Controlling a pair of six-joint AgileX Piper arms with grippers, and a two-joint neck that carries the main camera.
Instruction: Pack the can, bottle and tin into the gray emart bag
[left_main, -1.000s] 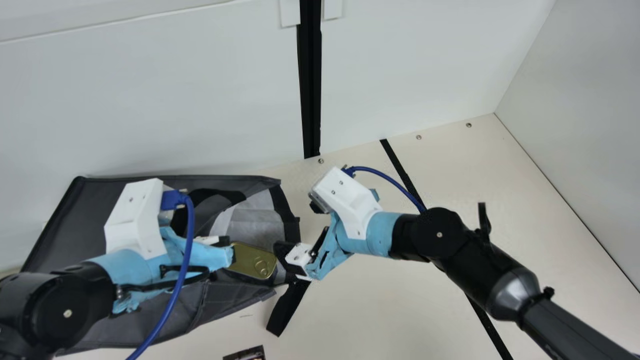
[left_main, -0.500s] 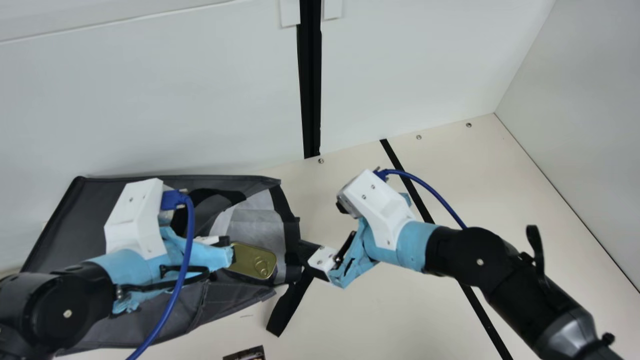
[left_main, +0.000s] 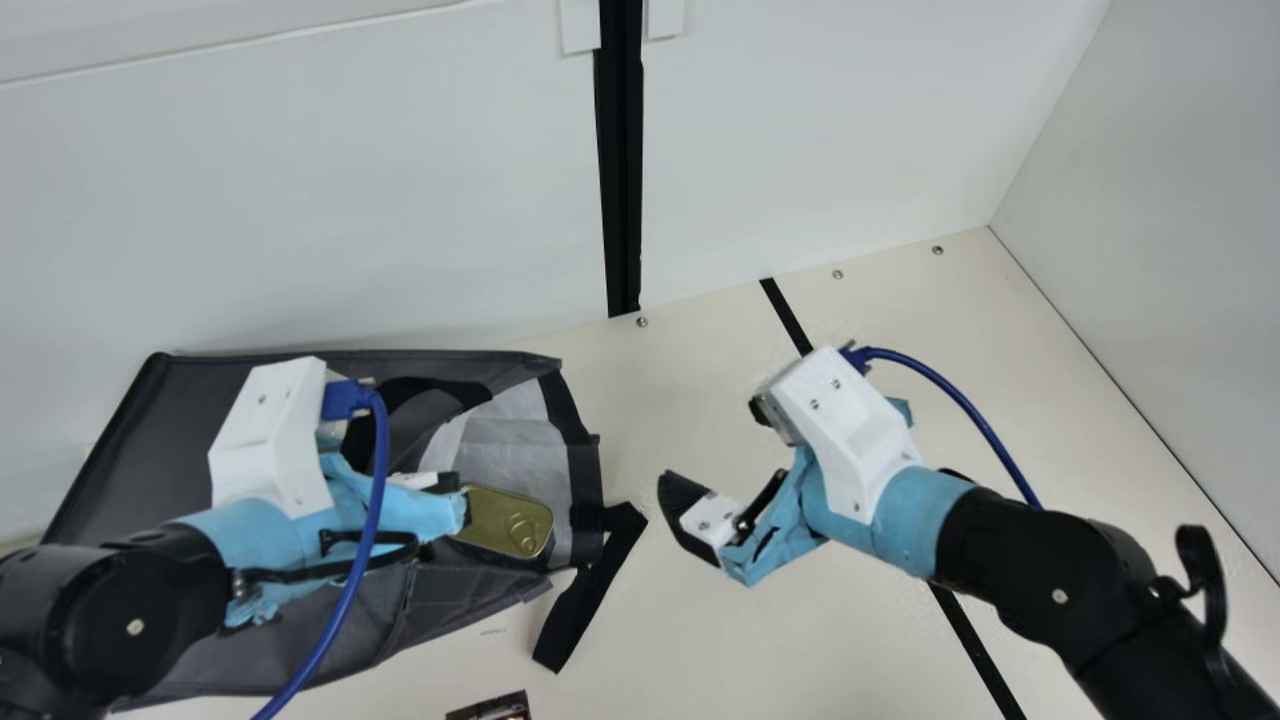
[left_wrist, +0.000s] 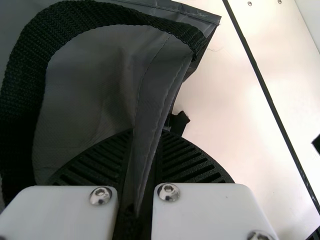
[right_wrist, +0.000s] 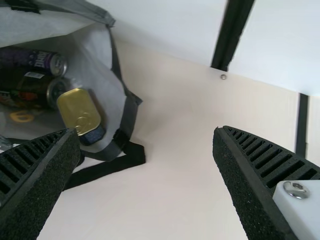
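The gray bag (right_wrist: 129, 116) holds a tin (right_wrist: 79, 109) and cans (right_wrist: 31, 61).

My right gripper (left_main: 708, 494) backs away from the bag (left_main: 584, 450), out over the table (left_main: 800, 650). Its retreat uncovers more strap (left_main: 625, 526).

Main view from above, wrist views closer, bag (left_main: 150, 450) shared

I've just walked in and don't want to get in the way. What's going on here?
The robot is packing a bag. Its left gripper pinches the bag's edge, and its right gripper is open and empty, over the table beside the bag's mouth. A tin, a purple can and a darker can lie inside, the tin nearest the opening.
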